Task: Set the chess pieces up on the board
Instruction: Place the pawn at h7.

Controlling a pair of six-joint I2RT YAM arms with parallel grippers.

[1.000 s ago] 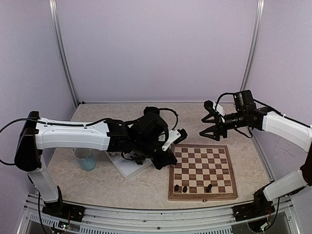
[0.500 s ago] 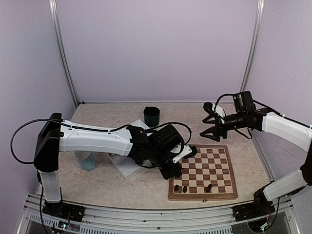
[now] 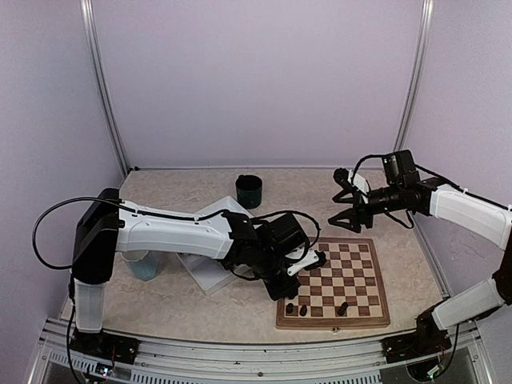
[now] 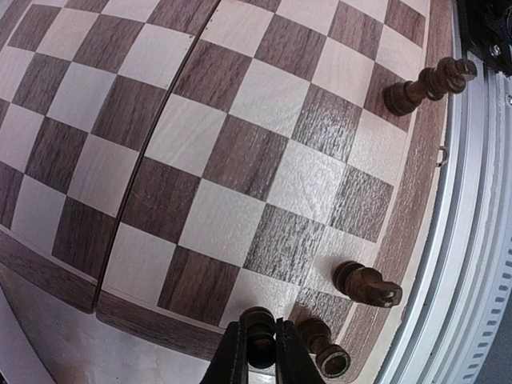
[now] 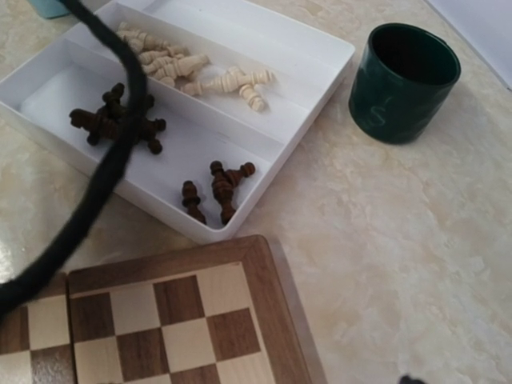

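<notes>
Chessman [image 4: 258,334] between left jaws, over board [image 4: 240,160]

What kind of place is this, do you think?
Probably a robotics lab test cell: a left arm and right arm mounted on a rail at the table edge, plain lilac walls framed by aluminium posts, and a chessboard beside a tray of chess pieces.

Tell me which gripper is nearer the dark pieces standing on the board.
Left. The left gripper, holding a dark piece, is beside the standing pieces; the right gripper hovers open near the board's far edge.
</notes>
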